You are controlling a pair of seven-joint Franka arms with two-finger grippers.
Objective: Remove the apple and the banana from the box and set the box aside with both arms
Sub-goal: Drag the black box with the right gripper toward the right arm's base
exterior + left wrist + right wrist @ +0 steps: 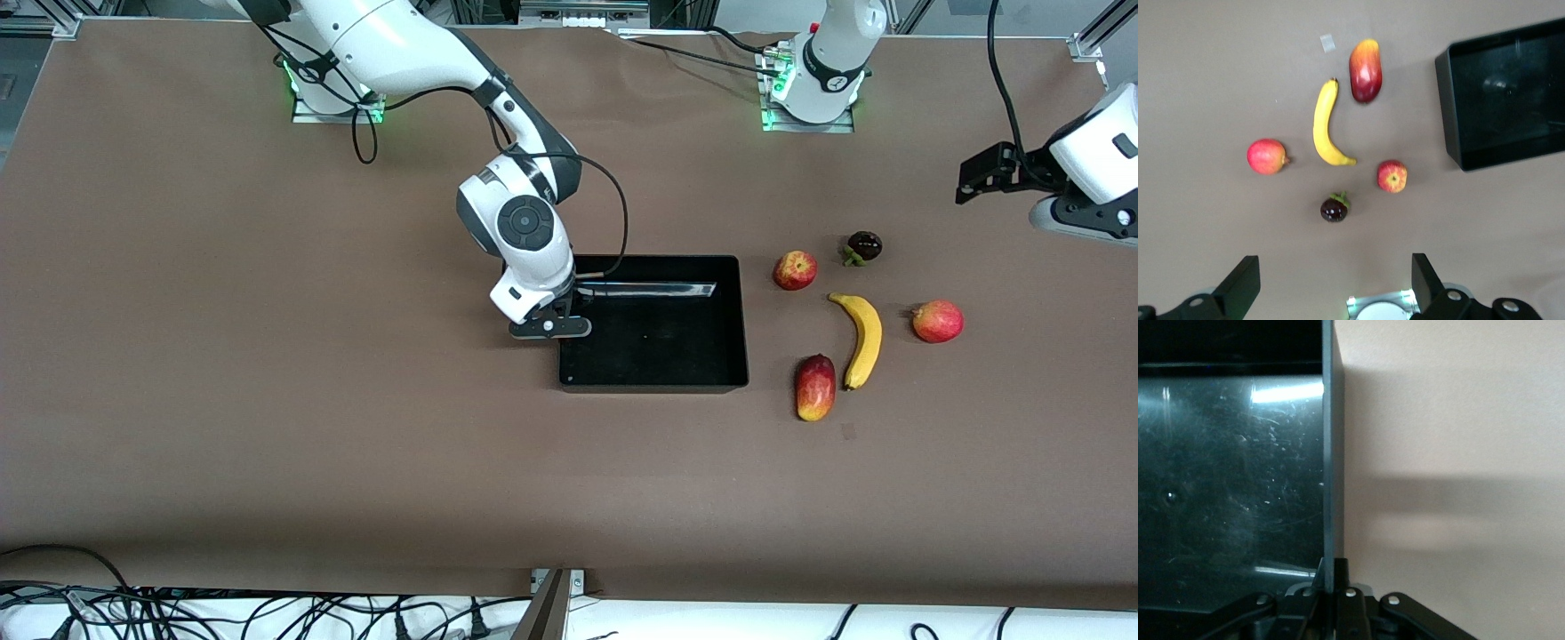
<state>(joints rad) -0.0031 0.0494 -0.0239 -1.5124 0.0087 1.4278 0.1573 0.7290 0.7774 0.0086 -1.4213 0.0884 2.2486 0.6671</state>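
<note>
The black box lies open-topped near the table's middle. My right gripper is shut on the box's wall at the end toward the right arm. In the right wrist view the thin wall runs straight into the closed fingers of the right gripper. The yellow banana and the small red apple lie on the table beside the box, toward the left arm's end. My left gripper hangs open and empty, high over that end of the table, looking down on the banana and apple.
A red-yellow mango lies nearer to the front camera than the apple. A pinker round fruit sits beside the banana toward the left arm's end. A dark mangosteen lies farther from the camera. A small scrap of tape lies next to the mango.
</note>
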